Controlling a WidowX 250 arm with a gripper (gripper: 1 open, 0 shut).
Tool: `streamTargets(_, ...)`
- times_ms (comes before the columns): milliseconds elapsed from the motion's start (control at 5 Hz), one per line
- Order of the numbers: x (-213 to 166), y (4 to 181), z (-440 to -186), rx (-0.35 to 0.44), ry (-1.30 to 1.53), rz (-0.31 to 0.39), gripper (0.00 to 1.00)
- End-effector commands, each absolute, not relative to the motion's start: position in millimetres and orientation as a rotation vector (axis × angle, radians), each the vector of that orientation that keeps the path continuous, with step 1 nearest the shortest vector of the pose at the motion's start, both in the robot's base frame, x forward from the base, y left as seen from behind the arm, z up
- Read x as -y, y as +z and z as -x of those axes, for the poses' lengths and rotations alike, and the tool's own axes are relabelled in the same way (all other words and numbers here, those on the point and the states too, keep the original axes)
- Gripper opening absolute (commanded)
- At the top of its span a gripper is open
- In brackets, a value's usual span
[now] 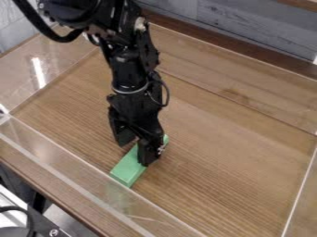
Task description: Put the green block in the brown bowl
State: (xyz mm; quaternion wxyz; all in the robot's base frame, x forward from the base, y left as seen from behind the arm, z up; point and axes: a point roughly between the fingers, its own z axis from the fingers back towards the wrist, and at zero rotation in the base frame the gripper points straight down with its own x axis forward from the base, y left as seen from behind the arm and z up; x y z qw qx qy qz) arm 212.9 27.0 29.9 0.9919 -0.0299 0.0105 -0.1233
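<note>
The green block (129,169) is a flat bright green bar lying on the wooden table (235,139), near the front wall of the clear enclosure. My gripper (136,146) points straight down over the block's far end. Its black fingers (148,150) stand open, one on each side of that end, low at the block. The near half of the block shows in front of the fingers; its far end shows just past them. No brown bowl is in view.
Clear plastic walls (74,180) ring the wooden surface, with the front wall just in front of the block. A grey plank wall (260,23) stands at the back. The black arm (124,56) rises up and to the left from the gripper.
</note>
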Motion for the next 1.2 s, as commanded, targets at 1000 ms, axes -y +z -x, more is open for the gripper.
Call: streamTargets(1000,-32.9,44.7,-202.8,-0.079,-0.177,0.083,0.0)
